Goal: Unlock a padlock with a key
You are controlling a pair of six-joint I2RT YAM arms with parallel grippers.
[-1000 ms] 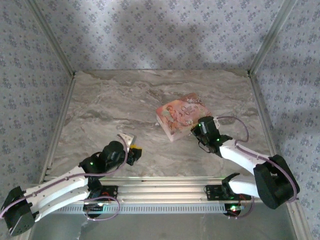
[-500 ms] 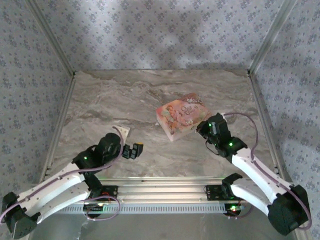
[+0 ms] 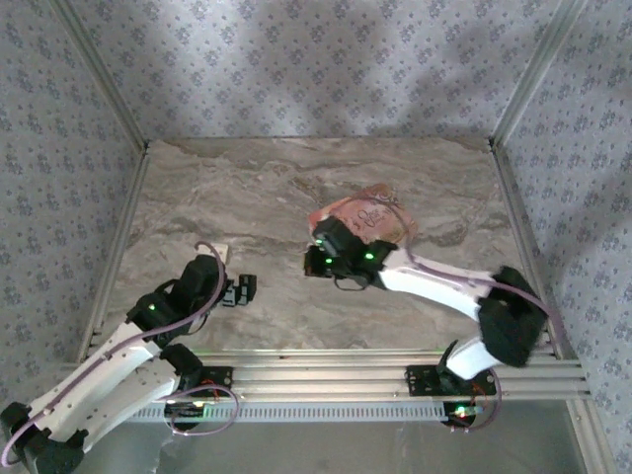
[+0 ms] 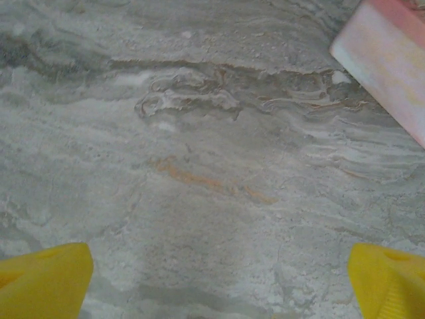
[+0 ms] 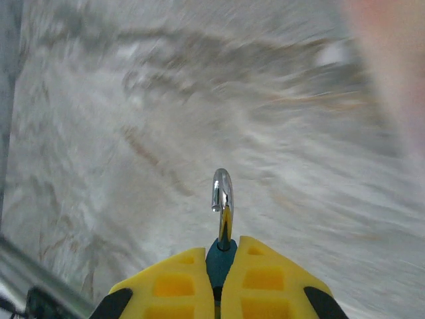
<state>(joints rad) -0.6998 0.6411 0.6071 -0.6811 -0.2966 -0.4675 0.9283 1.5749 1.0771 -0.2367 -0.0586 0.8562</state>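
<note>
The padlock (image 5: 218,260), a tiny teal block, sits pinched between the yellow fingers of my right gripper (image 5: 221,246). Its silver shackle (image 5: 222,189) sticks out forward with one end hanging free. In the top view the right gripper (image 3: 314,261) reaches left over the table's middle, just in front of the pink box (image 3: 367,211). My left gripper (image 3: 245,288) is raised at the near left and stands open. Its yellow fingertips (image 4: 43,282) are spread wide over bare marble, with nothing between them in the left wrist view (image 4: 216,286). The key is out of view.
The pink illustrated box (image 4: 388,63) lies at the upper right of the left wrist view. Patterned walls close in the marble table (image 3: 247,197) on three sides. A metal rail (image 3: 346,370) runs along the near edge.
My left gripper has opened wide and drawn back to the left. The right arm has swung left from beside the pink box to the table's middle, still holding the padlock.
</note>
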